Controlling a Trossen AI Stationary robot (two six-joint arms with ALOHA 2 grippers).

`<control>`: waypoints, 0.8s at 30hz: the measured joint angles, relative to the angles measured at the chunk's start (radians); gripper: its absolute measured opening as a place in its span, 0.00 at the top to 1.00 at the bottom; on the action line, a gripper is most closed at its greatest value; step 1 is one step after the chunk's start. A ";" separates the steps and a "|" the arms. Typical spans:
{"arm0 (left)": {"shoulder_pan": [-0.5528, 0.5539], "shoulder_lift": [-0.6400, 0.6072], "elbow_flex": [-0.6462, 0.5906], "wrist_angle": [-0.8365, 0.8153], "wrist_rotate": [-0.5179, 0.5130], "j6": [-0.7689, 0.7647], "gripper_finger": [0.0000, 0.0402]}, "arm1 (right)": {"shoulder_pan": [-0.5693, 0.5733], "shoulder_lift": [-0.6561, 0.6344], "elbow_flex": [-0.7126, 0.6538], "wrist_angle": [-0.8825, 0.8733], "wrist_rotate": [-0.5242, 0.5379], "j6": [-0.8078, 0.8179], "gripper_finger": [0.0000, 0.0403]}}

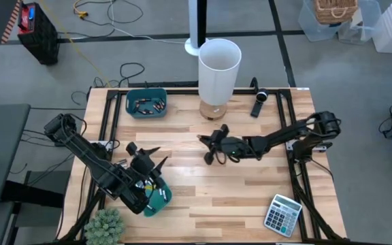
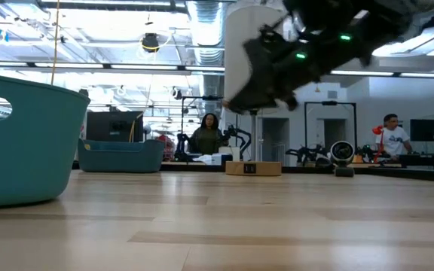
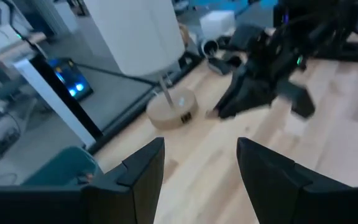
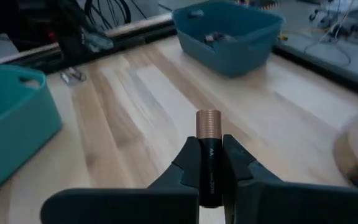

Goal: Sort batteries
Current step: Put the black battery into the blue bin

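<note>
Centrally above the bench (image 1: 250, 197), the right claw (image 4: 210, 163) clamps an AA battery (image 4: 207, 149); the left claw (image 3: 201, 171), fingers apart, hovers over the near-left teal bin (image 1: 160, 199).

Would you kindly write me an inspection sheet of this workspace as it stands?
Surface: pale wooden slatted table, bare at the middle.
Job's things: black copper-tipped AA battery; teal plastic bin holding more cells; second teal bin under the left arm.
Clutter: white cylindrical lamp, grey calculator, green plant.
Grippers: right claw shut on battery; left claw open, empty.
Cables: black loops beyond the table.
Surroundings: people seated behind.
</note>
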State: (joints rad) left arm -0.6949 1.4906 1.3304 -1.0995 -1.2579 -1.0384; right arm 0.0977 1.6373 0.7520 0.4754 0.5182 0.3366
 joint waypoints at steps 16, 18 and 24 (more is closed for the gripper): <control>-0.014 0.000 0.000 -0.061 -0.205 -0.018 0.51 | -0.111 0.455 0.705 -0.107 -0.084 -0.264 0.94; -0.023 -0.005 0.000 -0.103 -0.208 -0.059 0.51 | -0.137 0.525 0.832 -0.181 -0.087 -0.290 0.94; -0.068 -0.007 -0.001 -0.224 -0.216 -0.203 0.51 | -0.216 0.696 1.129 -0.300 -0.097 -0.317 0.94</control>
State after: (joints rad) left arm -0.7630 1.4834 1.3293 -1.3234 -1.4736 -1.2411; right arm -0.1187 2.3336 1.8813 0.1750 0.4216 0.0196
